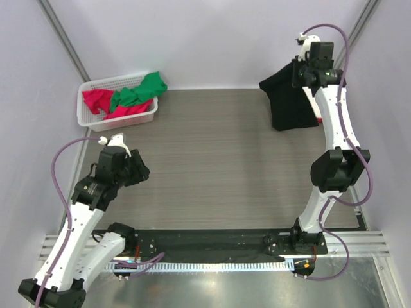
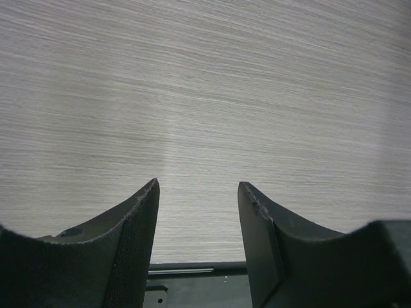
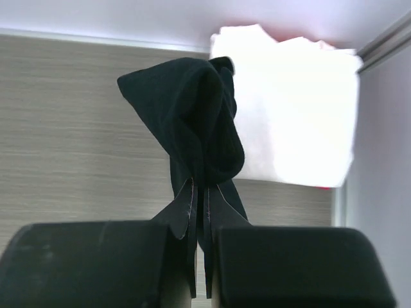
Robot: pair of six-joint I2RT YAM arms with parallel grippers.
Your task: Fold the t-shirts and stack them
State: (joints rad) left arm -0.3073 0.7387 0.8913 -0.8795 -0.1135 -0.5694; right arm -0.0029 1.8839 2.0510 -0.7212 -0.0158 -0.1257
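Nearest, at the bench's (image 1: 212, 147) left side, the left gripper (image 2: 198, 183) hovers over bare woodgrain, its jaws spread wide and holding nothing. Farther off, at the far right, the right gripper (image 3: 201, 186) has its jaws pinched tight on the black t-shirt (image 1: 292, 102), which hangs bunched below it. In the far left corner, a white basket (image 1: 85, 119) holds crumpled red (image 1: 96, 99) and green t-shirts (image 1: 138, 93).
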